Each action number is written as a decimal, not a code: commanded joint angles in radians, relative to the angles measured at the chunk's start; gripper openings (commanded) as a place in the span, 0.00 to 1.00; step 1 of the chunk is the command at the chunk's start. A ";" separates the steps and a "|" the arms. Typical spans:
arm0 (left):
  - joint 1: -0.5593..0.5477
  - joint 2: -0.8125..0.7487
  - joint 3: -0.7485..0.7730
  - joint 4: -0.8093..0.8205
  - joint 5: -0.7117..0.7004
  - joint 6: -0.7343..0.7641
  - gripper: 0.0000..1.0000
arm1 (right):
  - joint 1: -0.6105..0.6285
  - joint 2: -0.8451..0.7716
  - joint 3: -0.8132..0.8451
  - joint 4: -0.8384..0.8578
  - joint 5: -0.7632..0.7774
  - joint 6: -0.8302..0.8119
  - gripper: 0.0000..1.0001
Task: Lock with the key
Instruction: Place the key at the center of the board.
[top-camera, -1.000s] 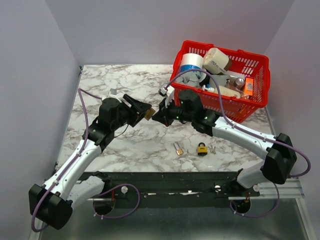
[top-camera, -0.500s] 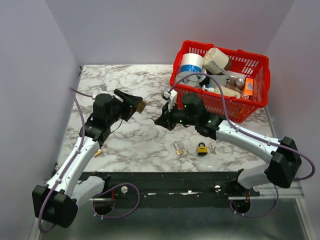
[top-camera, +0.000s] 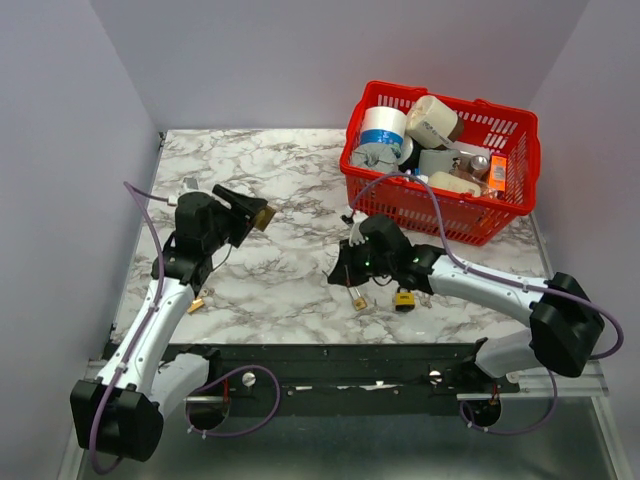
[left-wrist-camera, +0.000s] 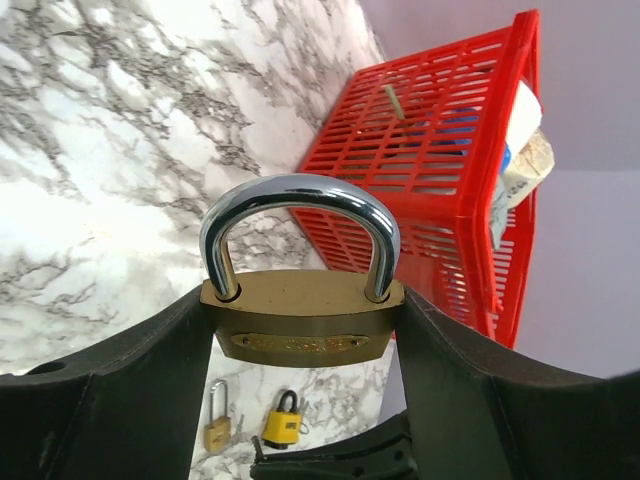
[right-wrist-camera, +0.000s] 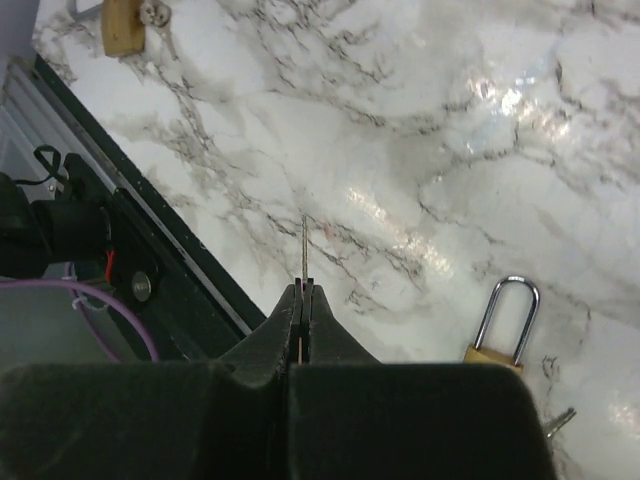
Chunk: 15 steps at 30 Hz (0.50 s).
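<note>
Two arms reach over the marbled worktop (top-camera: 290, 170) in the overhead view. We see the left fingers (top-camera: 238, 201) raised on the left side, clamped on a brass padlock (top-camera: 263, 217). They are well apart from the right fingers (top-camera: 344, 277), which sit low over the near middle of the worktop, just beside a slim padlock (top-camera: 357, 299) and near a yellow padlock (top-camera: 404, 298). What the right fingers hold is hidden from above. A red basket (top-camera: 470, 222) full of oddments stands at the far right, and a small lock (top-camera: 196, 303) lies beside the left arm. From the left wrist we see the brass padlock gripped by its body between both fingers, shackle upright with both legs meeting the body. The red basket is behind it, and the slim padlock and yellow padlock lie side by side on the worktop below. From the right wrist we see the right fingers pressed together on a key (right-wrist-camera: 303, 250), its thin blade edge-on and jutting past the tips above bare marble. The slim padlock lies to the right, apart from the key.
</note>
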 joint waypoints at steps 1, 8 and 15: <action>0.013 -0.063 -0.048 0.009 0.002 0.053 0.08 | 0.007 0.045 -0.044 -0.024 0.046 0.204 0.01; 0.011 -0.044 -0.118 0.007 0.091 0.119 0.07 | 0.047 0.095 -0.072 -0.037 0.097 0.336 0.01; 0.011 -0.010 -0.094 0.024 0.102 0.114 0.07 | 0.052 0.185 -0.015 -0.134 0.127 0.418 0.01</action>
